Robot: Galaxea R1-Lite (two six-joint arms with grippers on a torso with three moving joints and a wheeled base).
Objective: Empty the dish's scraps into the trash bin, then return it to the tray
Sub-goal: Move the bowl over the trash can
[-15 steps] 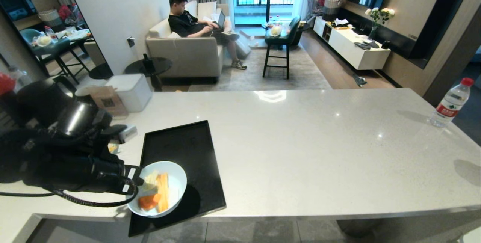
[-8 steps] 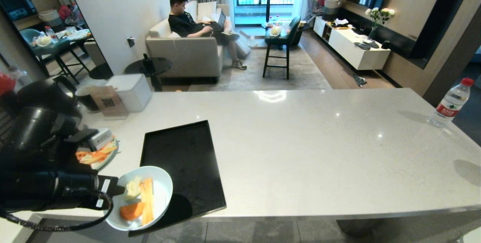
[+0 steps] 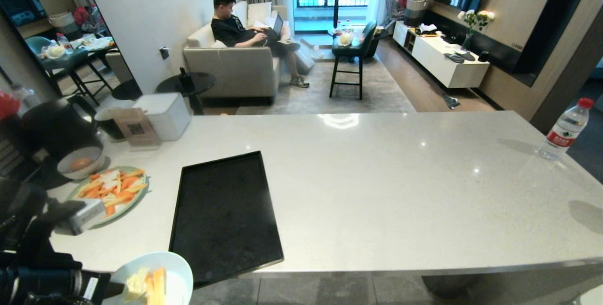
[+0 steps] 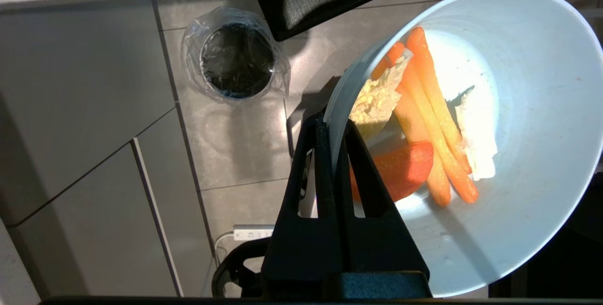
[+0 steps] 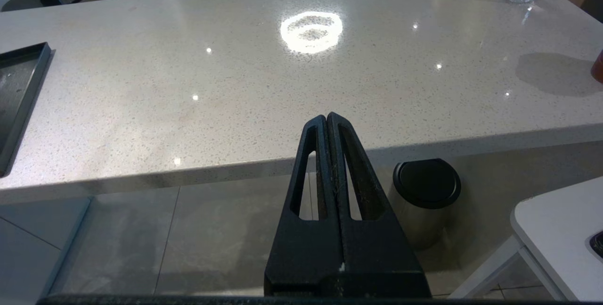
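Clamped tight on the rim of the small round glossy bowl (image 4: pixel 518 121), white inside: the left pincer (image 4: pixel 332 128), off the counter edge. Inside the bowl, orange carrot pieces and pale vegetable bits (image 4: pixel 424 121). In head view, bowl cut off by the frame. Below and beyond the pincer, small dark round bin with clear plastic bag (image 4: pixel 235 57) on the floor. Further, black flat rectangular tray (image 3: pixel 226 215), bare. Right pincer (image 5: pixel 327 121) pressed shut, holding nothing, before the pale speckled stone counter (image 5: pixel 301 83).

Left gripper (image 4: pixel 331 126) pinches the bowl (image 4: pixel 532 121) rim at nine o'clock; scraps (image 4: pixel 424 121) inside; bin (image 4: pixel 237 60) on the floor at ten o'clock.
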